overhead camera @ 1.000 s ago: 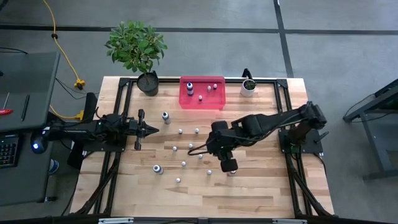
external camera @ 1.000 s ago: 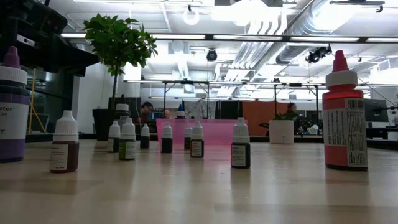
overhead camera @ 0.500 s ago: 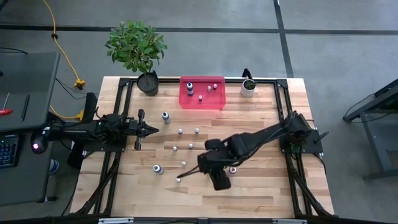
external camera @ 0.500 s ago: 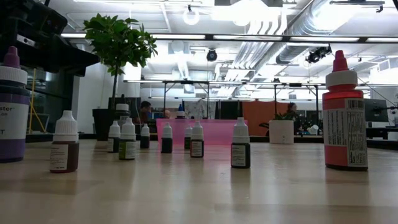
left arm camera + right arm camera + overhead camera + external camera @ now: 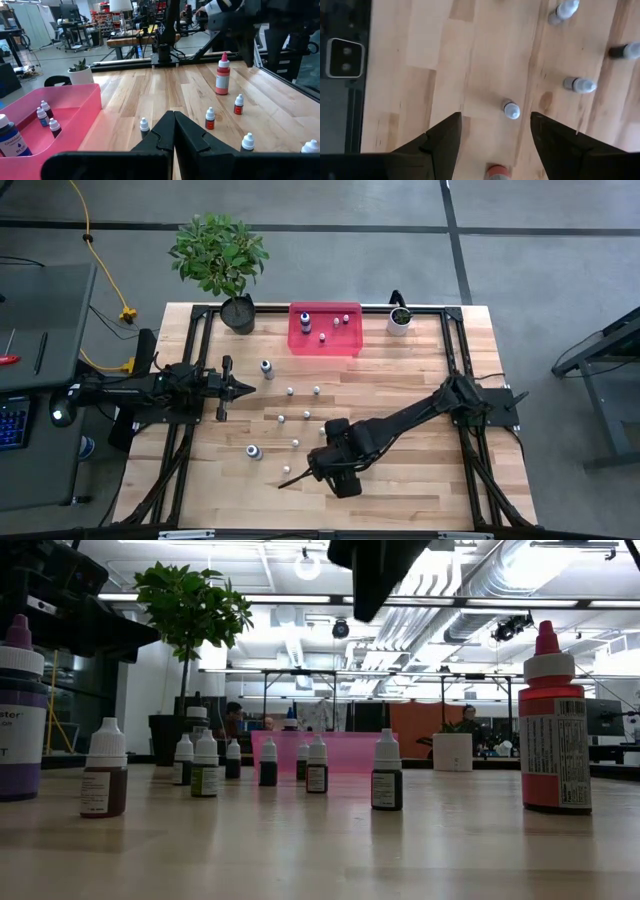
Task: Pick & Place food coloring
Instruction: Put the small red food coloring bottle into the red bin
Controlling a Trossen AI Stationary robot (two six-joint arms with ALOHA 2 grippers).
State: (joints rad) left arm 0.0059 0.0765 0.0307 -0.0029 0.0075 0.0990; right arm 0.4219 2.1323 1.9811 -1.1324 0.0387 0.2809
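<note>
From straight overhead we see the whole table [image 5: 400, 490], with the pink tray [image 5: 325, 340] at its far edge. Our low camera sits at tabletop height on the opposite side, facing the pink tray [image 5: 345, 752] across the bottles. The left wrist camera looks level across the table, the tray [image 5: 75, 107] close beside it. The right wrist camera points straight down onto planks dotted with small bottles, close to the wood. The red-bodied bottle [image 5: 555, 725] appears in both low and left wrist [image 5: 223, 75] views.
</note>
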